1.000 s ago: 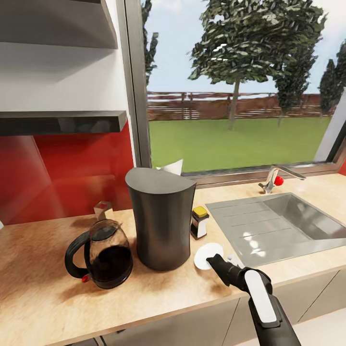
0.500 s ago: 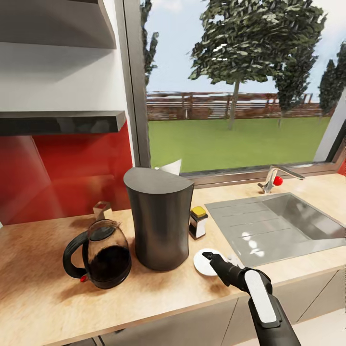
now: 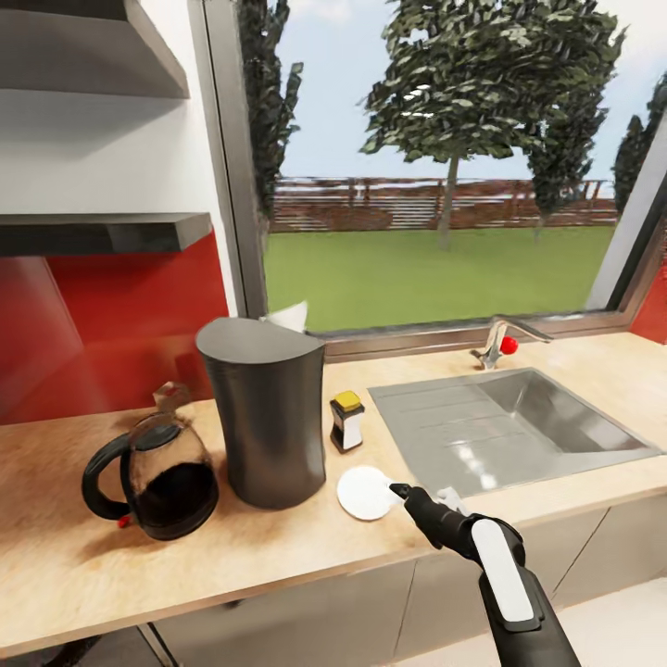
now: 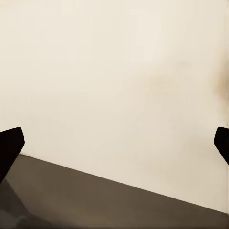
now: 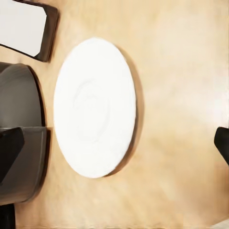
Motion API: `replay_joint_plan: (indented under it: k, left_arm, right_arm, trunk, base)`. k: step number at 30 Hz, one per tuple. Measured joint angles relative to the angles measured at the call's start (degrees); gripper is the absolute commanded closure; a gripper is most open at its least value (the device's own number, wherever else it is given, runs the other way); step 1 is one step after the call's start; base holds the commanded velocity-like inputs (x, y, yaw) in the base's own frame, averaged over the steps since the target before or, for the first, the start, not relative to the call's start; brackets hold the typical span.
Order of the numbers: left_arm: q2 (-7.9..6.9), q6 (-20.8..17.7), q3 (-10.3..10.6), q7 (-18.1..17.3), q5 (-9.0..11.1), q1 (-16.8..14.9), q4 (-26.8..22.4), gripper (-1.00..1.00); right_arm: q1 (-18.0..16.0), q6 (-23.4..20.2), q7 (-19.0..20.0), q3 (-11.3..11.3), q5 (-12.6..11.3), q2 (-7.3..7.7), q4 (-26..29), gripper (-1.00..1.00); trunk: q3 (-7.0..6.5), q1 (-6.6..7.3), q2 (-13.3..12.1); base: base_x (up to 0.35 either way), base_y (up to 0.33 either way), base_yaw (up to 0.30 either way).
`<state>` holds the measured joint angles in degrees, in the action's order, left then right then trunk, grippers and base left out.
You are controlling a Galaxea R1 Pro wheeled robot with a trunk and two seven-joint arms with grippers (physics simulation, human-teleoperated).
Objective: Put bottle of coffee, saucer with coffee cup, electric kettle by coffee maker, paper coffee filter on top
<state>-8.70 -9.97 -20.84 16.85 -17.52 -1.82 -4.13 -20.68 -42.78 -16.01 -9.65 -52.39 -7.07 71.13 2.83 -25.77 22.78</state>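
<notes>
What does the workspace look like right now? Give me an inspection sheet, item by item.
Surface: wooden countertop, sink at its right.
Job's things: coffee maker upright with paper filter on top; kettle beside it; coffee bottle and saucer on the other side, saucer bare.
Clutter: small box behind kettle.
Grippers: right claw open at the saucer's edge; left claw open.
Cables: nothing seen.
Surroundings: window, red backsplash, shelf.

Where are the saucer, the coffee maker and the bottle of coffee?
saucer point(image 3: 365, 492), head view, centre of the white disc.
coffee maker point(image 3: 267, 426), head view, middle of the dark body.
bottle of coffee point(image 3: 346, 422), head view, white body below the yellow cap.
</notes>
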Motion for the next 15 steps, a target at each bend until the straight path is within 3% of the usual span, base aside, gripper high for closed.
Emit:
replay_joint_plan:
  k: [15]
  left_arm:
    - [-0.01, 0.0, -0.1, 0.0, 0.0, 0.0, 0.0, -1.00]
  right_arm:
    - [0.0, 0.0, 0.0, 0.1, 0.0, -0.09, 0.0, -1.00]
  trunk:
    - [0.00, 0.00, 0.0]
  base:
    - [-0.206, -0.229, 0.000]
